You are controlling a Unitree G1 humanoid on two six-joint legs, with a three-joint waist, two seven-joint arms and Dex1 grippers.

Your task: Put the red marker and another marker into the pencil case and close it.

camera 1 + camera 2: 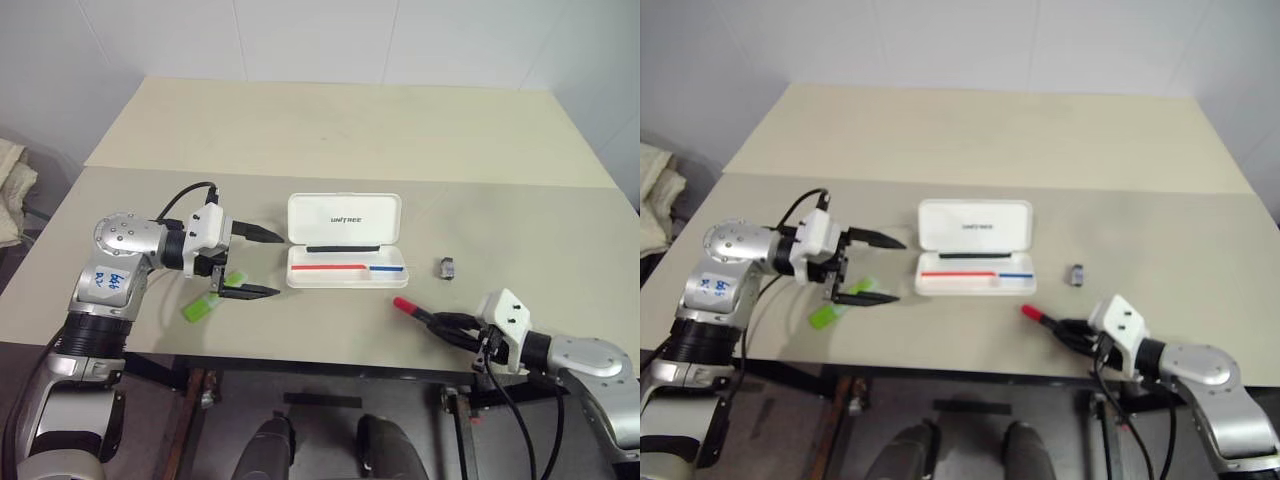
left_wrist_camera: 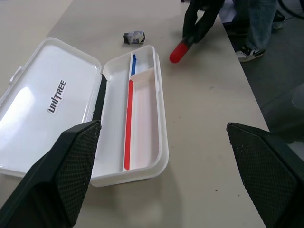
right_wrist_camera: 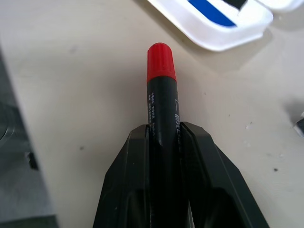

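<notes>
Head views: case (image 1: 344,240) lies open mid-table, lid folded back away from the robot, tray with the red and blue stripe nearer the front edge. Tray looks empty. Right gripper (image 1: 432,321) is clamped on the red marker (image 1: 408,306), red cap pointing toward the case, marker low over the table near its front edge. Left gripper (image 1: 262,262) spread wide, holding nothing, aimed sideways at the case. Highlighter (image 1: 211,300) lies flat on the table under and behind the left fingers, apart from them. Small dark object (image 1: 446,267) sits just right of the case.

Left wrist view: open tray ahead, lid (image 2: 52,97) flat beside it; bare table between the tray and the front edge.

Right wrist view: both black fingers (image 3: 130,187) pinch the barrel; cap sticks out well past the tips; a case corner (image 3: 228,33) is near, ahead and to one side.

Judgement: step in hand is the grasp of the red marker, just made. Next: lift, carry it left over the tray, line it up with the tray's long axis, release. Room is open along that path; keep off the front edge and the small dark object.
</notes>
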